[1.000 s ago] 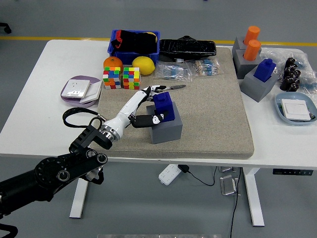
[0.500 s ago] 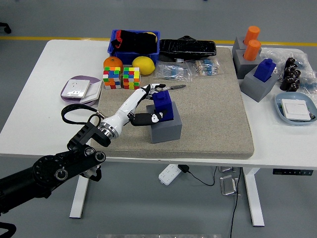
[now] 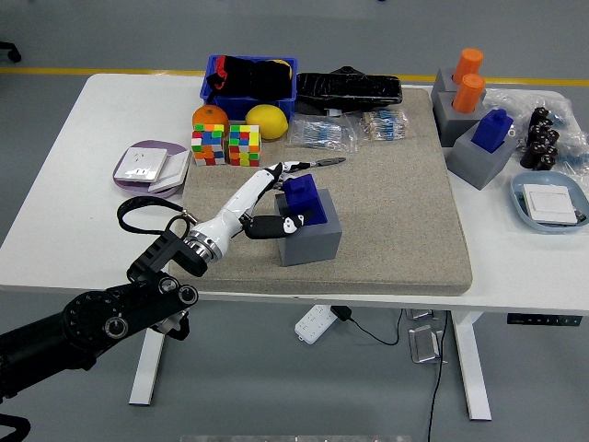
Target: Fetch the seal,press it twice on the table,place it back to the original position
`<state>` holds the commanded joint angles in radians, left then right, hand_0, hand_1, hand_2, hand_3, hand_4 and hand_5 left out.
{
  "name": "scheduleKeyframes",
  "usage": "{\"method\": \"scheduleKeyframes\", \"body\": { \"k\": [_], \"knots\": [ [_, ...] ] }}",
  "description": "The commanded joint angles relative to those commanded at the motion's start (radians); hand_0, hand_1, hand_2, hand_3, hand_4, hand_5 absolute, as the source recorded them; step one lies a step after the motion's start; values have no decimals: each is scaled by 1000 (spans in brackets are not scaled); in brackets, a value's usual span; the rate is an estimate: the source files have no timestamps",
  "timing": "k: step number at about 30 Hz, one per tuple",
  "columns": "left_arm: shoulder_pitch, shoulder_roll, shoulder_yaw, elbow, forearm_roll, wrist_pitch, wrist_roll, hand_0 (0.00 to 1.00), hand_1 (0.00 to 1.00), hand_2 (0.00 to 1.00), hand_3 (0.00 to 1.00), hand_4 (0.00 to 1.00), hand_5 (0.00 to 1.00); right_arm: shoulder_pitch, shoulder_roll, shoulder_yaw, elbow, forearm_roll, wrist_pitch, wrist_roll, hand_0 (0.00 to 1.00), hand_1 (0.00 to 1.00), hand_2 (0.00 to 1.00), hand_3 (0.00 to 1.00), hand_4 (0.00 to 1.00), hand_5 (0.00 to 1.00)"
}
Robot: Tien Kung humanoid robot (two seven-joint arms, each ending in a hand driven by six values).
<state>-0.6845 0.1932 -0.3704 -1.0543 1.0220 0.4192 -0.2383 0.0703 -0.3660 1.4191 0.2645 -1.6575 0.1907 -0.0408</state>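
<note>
the left hand (image 3: 276, 198) is closed around the blue seal (image 3: 304, 201), white fingers (image 3: 279, 170) along its far side and the dark thumb against its near side. the seal sits in the top of a grey block (image 3: 310, 238), which stands on the grey mat (image 3: 386, 198) a little left of the mat's middle. the black left arm (image 3: 101, 322) comes in from the 8 o'clock corner, its white forearm crossing the mat's near left part.

from the hand, two colour cubes (image 3: 226, 145) stand at 11 o'clock, with an orange (image 3: 209, 116) and a lemon (image 3: 266, 120) just behind them and a blue bin (image 3: 249, 78) beyond. a purple tray (image 3: 149, 167) lies at 9 o'clock on the white tabletop (image 3: 74, 184). well away at 2 o'clock, another blue seal (image 3: 494, 128) and two orange seals (image 3: 467, 76) stand in grey blocks near the mat's far right corner.
</note>
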Motion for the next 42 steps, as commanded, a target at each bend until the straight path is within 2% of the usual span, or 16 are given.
{"method": "scheduleKeyframes", "body": {
  "k": [11,28,42],
  "knots": [
    [-12,23,-2,-13,18,-8,20,855,523,432,889,552,2,-2,-4,6,-1,-4,-2,1,781,698,681,638,759,542],
    [-34,52,-22,-60,92,-58,119,858,501,424,890,538,2,2,-6,4,1,-2,-1,1,780,698,680,637,759,542],
    [-44,76,-58,-129,151,-99,214,857,492,416,890,532,2,2,-7,9,1,-3,-1,2,781,698,680,637,759,542]
  ]
}}
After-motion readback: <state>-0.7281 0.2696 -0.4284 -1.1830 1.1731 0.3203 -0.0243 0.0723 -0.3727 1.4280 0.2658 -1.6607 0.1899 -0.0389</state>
